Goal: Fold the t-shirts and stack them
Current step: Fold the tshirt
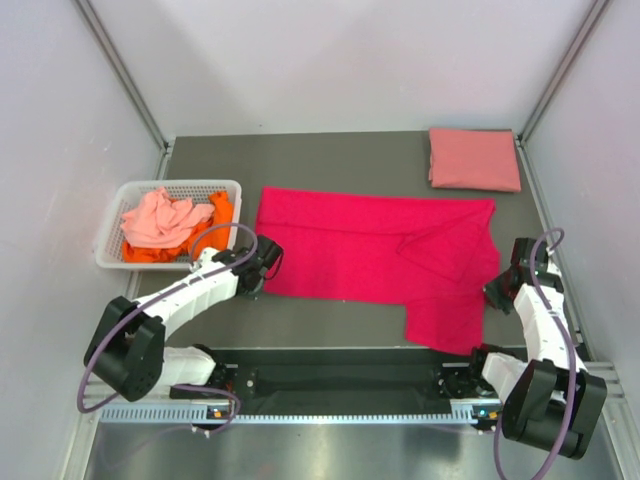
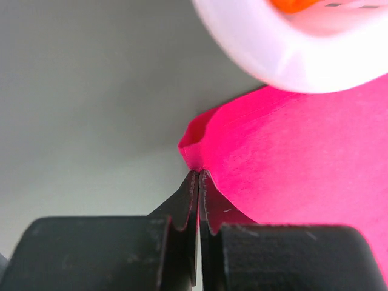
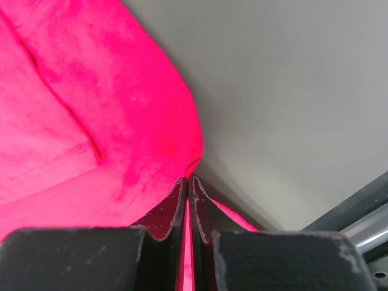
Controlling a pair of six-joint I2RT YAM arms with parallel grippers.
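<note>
The magenta-red t-shirt (image 1: 380,255) lies spread across the middle of the dark table. My left gripper (image 1: 262,270) is shut on its near-left corner, and the cloth (image 2: 303,163) bunches at the fingertips of that gripper (image 2: 199,173). My right gripper (image 1: 497,290) is shut on the shirt's right edge; the cloth (image 3: 91,121) runs between the closed jaws of that gripper (image 3: 188,179). A folded salmon pink t-shirt (image 1: 474,158) rests at the back right. A pale coral t-shirt (image 1: 160,218) and an orange t-shirt (image 1: 222,208) lie crumpled in the basket.
The white slotted basket (image 1: 112,258) stands at the left edge of the table, just behind my left gripper; its rim (image 2: 285,54) shows close above the cloth in the left wrist view. Enclosure walls border the table on the left, right and back.
</note>
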